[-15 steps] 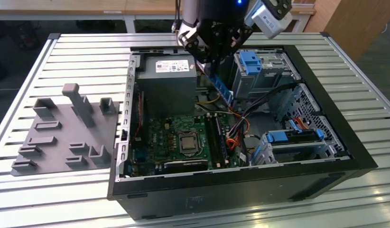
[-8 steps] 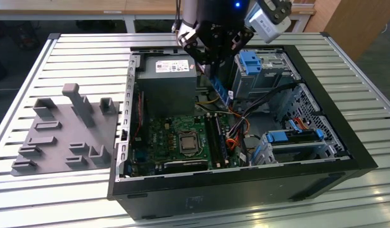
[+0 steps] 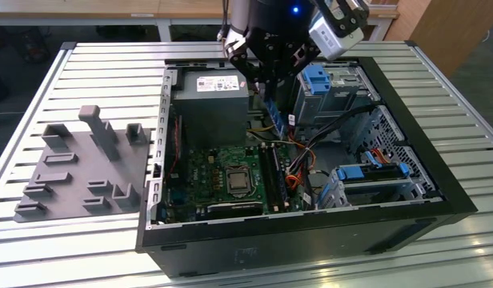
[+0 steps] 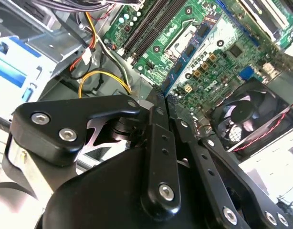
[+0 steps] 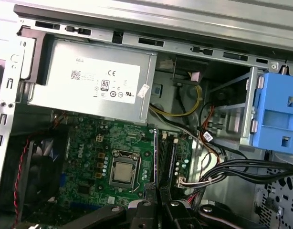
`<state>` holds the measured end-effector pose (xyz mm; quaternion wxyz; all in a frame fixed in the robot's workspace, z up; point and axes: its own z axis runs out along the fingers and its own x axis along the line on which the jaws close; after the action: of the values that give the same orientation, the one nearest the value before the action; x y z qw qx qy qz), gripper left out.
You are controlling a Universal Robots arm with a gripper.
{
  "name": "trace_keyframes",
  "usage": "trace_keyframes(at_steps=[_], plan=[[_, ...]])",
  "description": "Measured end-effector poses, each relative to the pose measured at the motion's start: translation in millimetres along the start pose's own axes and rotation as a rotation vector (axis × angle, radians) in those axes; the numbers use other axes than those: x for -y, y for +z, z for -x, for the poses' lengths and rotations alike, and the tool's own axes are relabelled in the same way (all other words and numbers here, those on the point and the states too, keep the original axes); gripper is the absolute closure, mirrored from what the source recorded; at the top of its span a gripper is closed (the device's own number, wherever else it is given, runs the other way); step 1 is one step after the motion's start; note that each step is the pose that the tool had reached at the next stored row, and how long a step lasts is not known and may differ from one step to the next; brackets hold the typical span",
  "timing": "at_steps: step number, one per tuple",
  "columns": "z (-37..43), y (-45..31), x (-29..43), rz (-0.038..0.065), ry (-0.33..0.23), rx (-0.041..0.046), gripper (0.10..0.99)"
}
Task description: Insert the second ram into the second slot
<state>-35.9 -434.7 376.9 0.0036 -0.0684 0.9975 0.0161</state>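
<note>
Blue circuit board, thin and long: the ram stick [image 3: 272,111] hangs on edge from the gripper [image 3: 269,84], near twelve o'clock of the open computer case [image 3: 310,240] in the exterior view. The fingers [image 4: 158,143] are drawn in narrow and pinch the stick between them, so its lower edge faces the main board [image 3: 222,174].

That hold looks chosen for a straight push down. In the first wrist view the stick shows edge-on as a dark line running the same way as the memory slots [image 5: 168,155], so I judge it is lined up with them. It is above the board and not yet seated. In the exterior view the slots lie toward six o'clock from it. I cannot tell which slot counts as the second.

The case lies on its side on a slatted metal table [image 3: 86,66] with its opening upward, which gives the arm room from above. At nine o'clock of the case sits a grey holder [image 3: 78,174] with upright pegs.

As for writing, a white label [image 5: 96,81] covers much of the power supply box [image 5: 89,110] and carries dark print and small approval marks. Dark chips [image 4: 204,29] line the stick's face in the second wrist view.
</note>
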Motion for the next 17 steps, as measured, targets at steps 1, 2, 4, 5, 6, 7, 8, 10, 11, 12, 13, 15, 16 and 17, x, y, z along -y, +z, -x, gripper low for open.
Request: trace_keyframes(at_steps=[1, 2, 4, 5, 6, 7, 8, 10, 11, 12, 13, 15, 16, 17], plan=[[0.0, 0.4, 0.0, 0.0, 0.006, 0.0001, 0.949], [0.0, 0.7, 0.0, 0.0, 0.01, 0.0003, 0.949], [0.0, 1.6, 0.1, 0.0, 0.016, 0.0005, 0.949], [0.0, 2.0, 0.1, 0.0, 0.019, 0.0006, 0.949], [0.0, 2.3, 0.1, 0.0, 0.024, 0.0007, 0.949], [0.0, 2.6, 0.1, -0.001, 0.031, 0.0009, 0.949], [0.0, 2.8, 0.1, -0.001, 0.039, 0.0011, 0.949], [0.0, 3.2, 0.1, -0.001, 0.057, 0.0017, 0.949], [0.0, 3.4, 0.1, -0.001, 0.066, 0.002, 0.949], [0.0, 3.6, 0.1, -0.001, 0.078, 0.0024, 0.949], [0.0, 3.9, 0.1, -0.001, 0.091, 0.0028, 0.949], [0.0, 4.4, 0.1, -0.002, 0.124, 0.0038, 0.949], [-0.1, 4.6, 0.2, -0.002, 0.141, 0.0043, 0.949], [-0.1, 4.7, 0.2, -0.003, 0.156, 0.0047, 0.949]])
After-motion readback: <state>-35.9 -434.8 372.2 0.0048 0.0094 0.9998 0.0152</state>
